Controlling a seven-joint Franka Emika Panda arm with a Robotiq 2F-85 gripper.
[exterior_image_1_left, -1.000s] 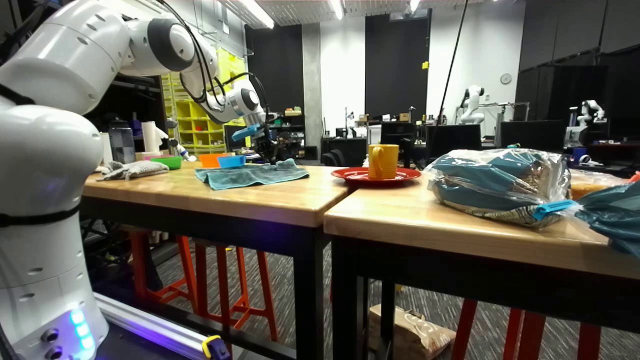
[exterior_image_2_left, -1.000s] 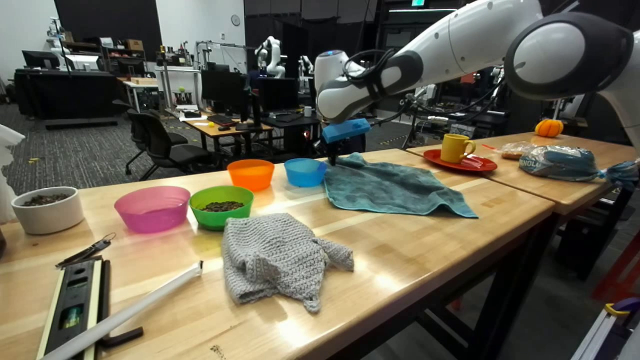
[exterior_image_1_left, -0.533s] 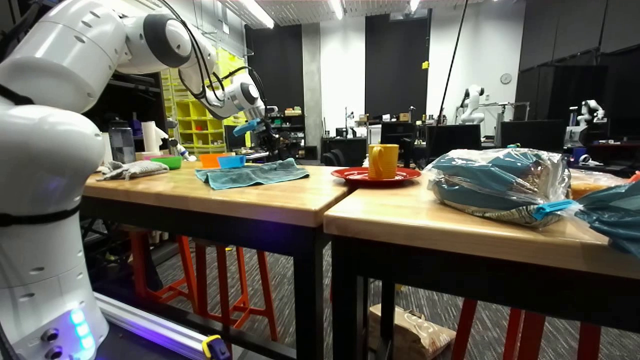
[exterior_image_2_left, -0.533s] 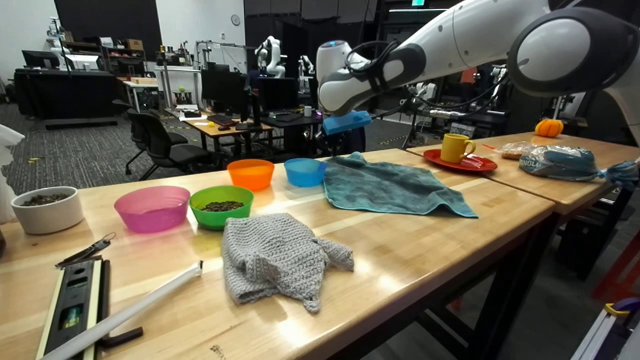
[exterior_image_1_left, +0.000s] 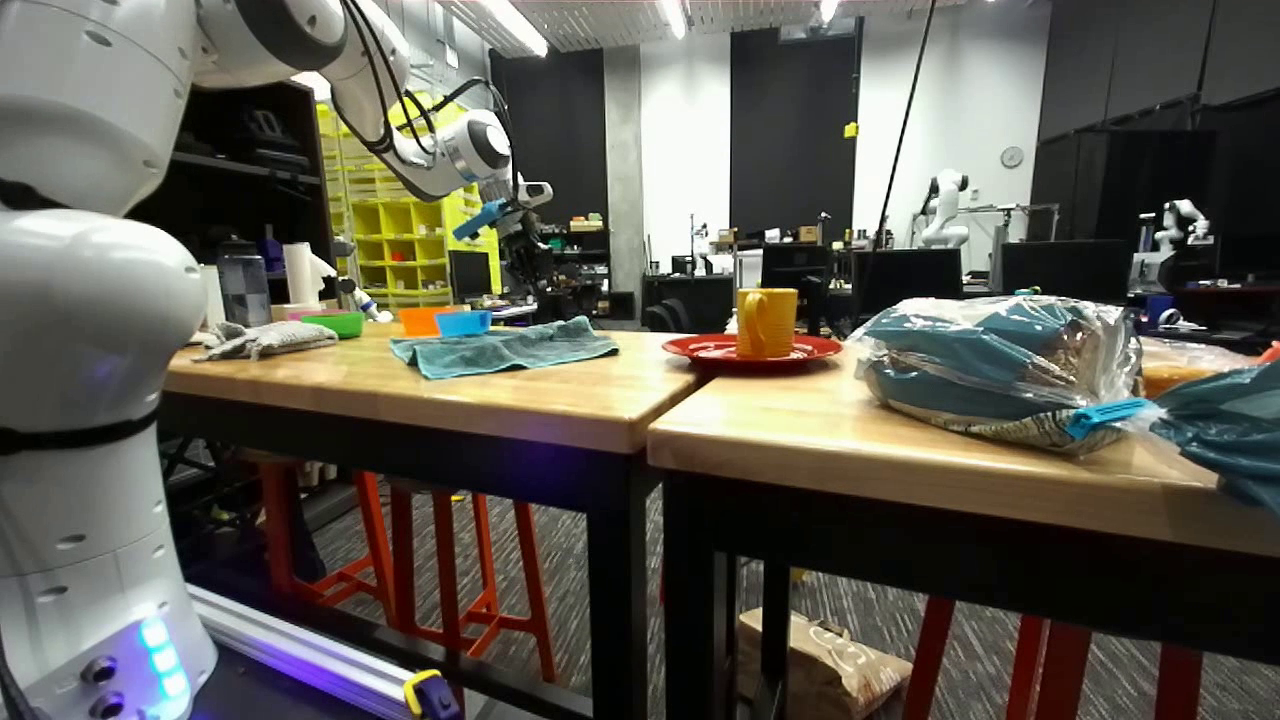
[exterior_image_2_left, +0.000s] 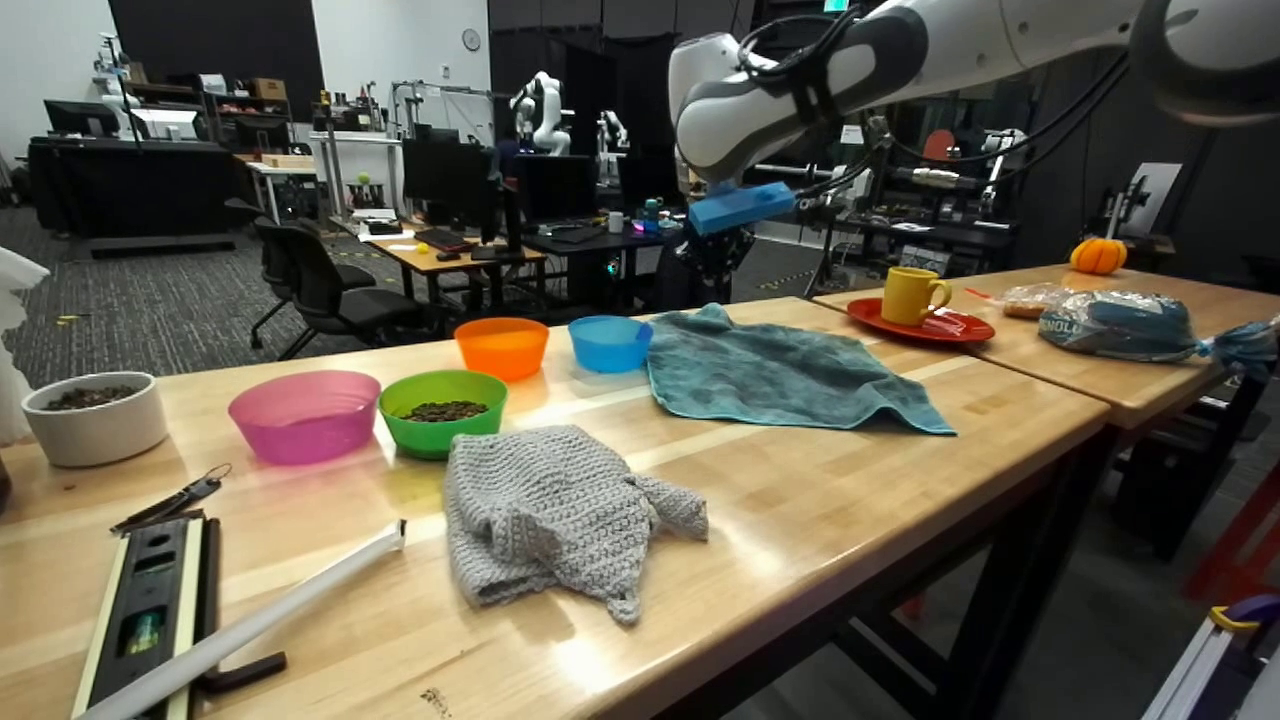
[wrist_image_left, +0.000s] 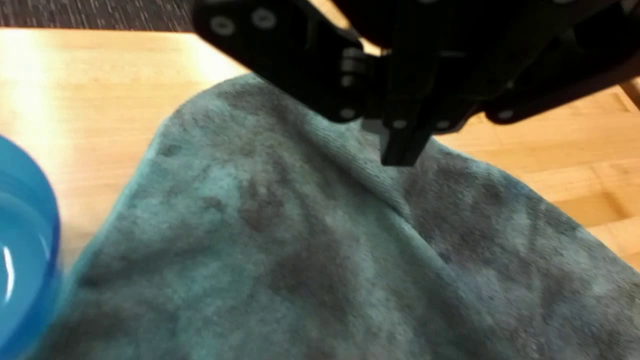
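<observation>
gripper (wrist_image_left: 399, 148), closed up, hangs above teal towel (wrist_image_left: 300, 250); blue bowl (wrist_image_left: 25, 220) beside the towel

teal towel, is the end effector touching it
No, in an exterior view the end effector hangs above the teal towel with a visible gap between them.

The towel (exterior_image_2_left: 785, 372) is matt, napped cloth and the tabletop (exterior_image_2_left: 830, 480) glossy, smooth wood.

White walls (exterior_image_1_left: 685, 130) are broken by tall black panels (exterior_image_1_left: 790, 130) — all lit by ceiling strips (exterior_image_1_left: 515, 25). Below, grey carpet (exterior_image_2_left: 170, 310) is seen, with a black chair (exterior_image_2_left: 370, 310) placed beside a wooden desk (exterior_image_2_left: 430, 264).
</observation>
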